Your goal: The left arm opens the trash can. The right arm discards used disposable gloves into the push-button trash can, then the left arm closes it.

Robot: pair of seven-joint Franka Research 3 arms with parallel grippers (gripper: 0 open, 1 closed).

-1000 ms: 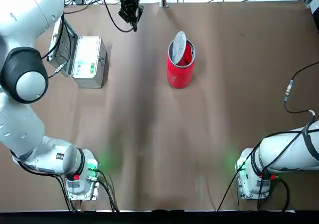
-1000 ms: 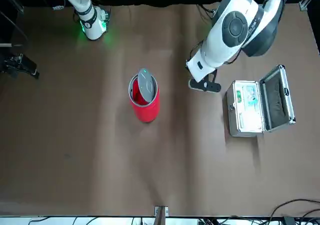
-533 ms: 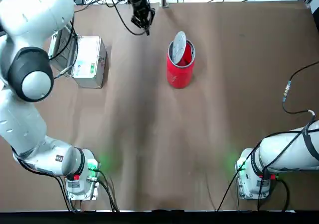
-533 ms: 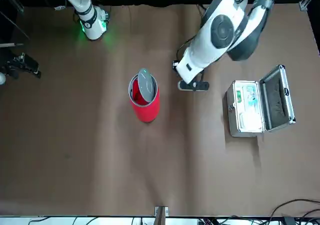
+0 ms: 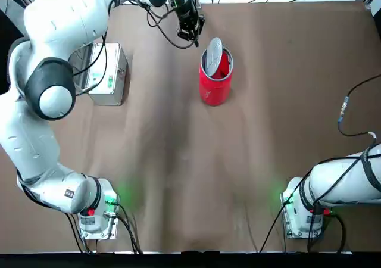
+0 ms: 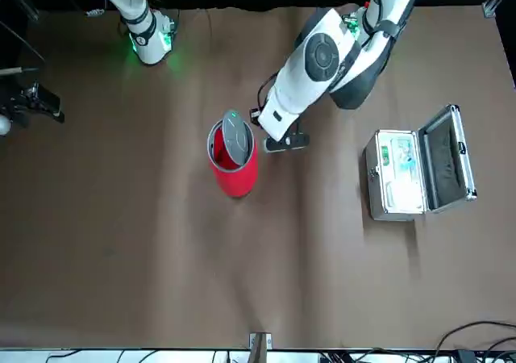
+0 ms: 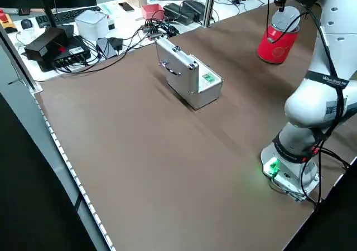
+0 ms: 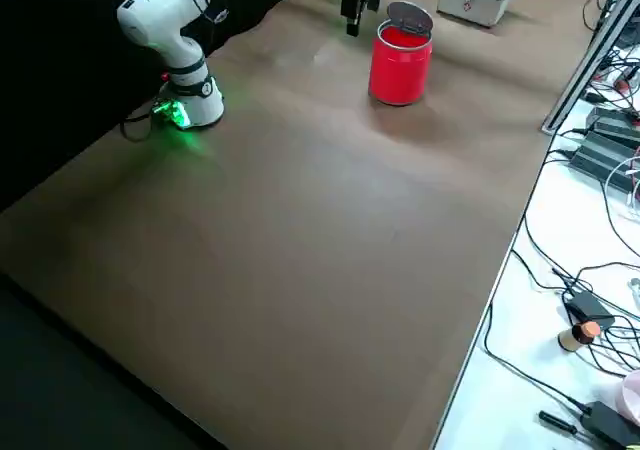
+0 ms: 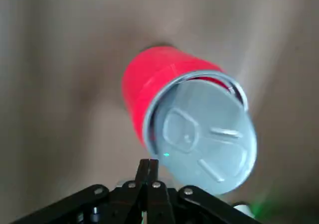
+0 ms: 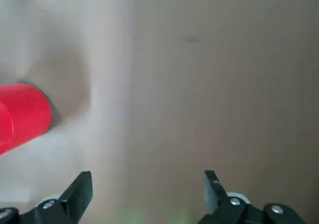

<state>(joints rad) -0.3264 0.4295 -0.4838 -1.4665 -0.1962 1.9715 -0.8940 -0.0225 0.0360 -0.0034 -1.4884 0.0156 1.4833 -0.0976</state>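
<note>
I can read no text; the green label on the silver metal case (image 5: 106,72) is too small.

Red trash can (image 5: 215,83), silver-grey lid (image 5: 214,49), brown table (image 5: 238,161).

red trash can (image 9: 149,84), silver lid (image 9: 202,134) raised, left gripper (image 9: 148,170) closed
</note>
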